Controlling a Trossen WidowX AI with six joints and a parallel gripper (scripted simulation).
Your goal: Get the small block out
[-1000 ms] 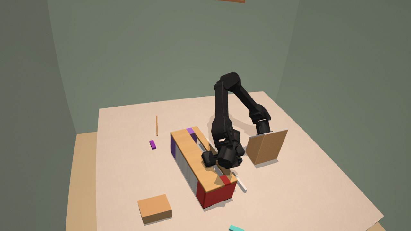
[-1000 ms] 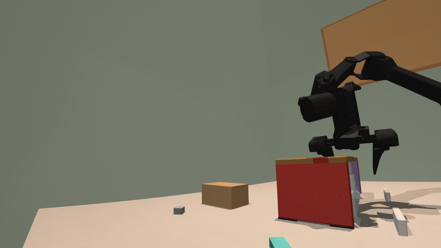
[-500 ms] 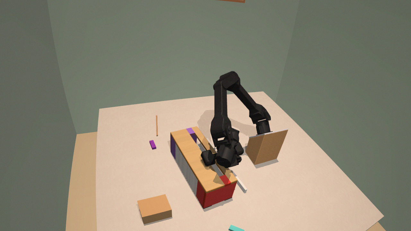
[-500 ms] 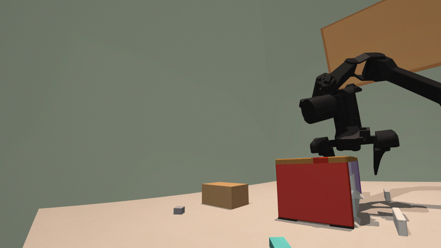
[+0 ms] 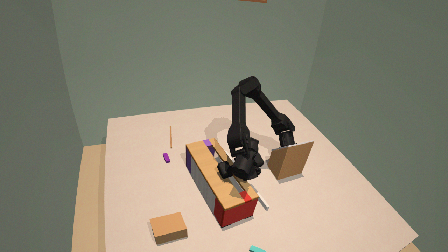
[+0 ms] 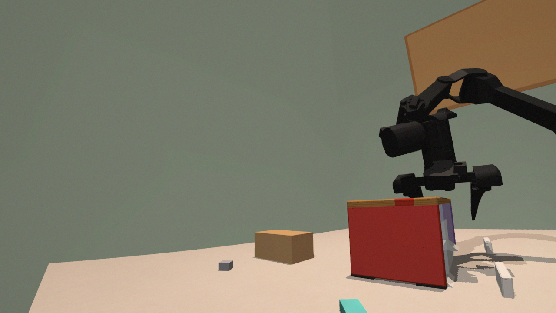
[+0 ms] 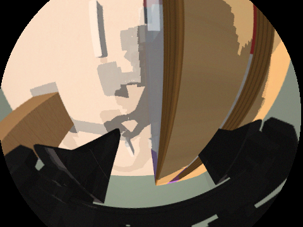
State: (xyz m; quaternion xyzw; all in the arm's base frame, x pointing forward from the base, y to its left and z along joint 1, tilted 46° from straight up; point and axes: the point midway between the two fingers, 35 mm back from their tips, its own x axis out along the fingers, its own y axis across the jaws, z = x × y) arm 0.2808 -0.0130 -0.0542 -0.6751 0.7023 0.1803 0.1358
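Observation:
The box [image 5: 202,166] [image 6: 396,241] [image 7: 208,79] stands upright, with a wooden top, a long slot in it, a red end and a purple end. Its clear front [image 7: 154,79] faces the arm's base. My gripper [image 6: 447,208] [image 7: 151,128] is open and empty and straddles the front strip of the top. One finger hangs outside, in front of the clear front. The other is over or in the slot, its tip hidden by the box; I cannot tell how deep it is. The shelf and the small block inside are not visible in any view.
White bars [image 5: 262,200] [image 6: 504,278] [image 7: 98,28] lie before the clear front. A tall brown block [image 5: 294,161] [image 7: 41,116] stands near the arm's base. Behind the box are a low brown block [image 5: 169,224] [image 6: 283,245], purple block [image 5: 166,157] and thin stick [image 5: 170,138].

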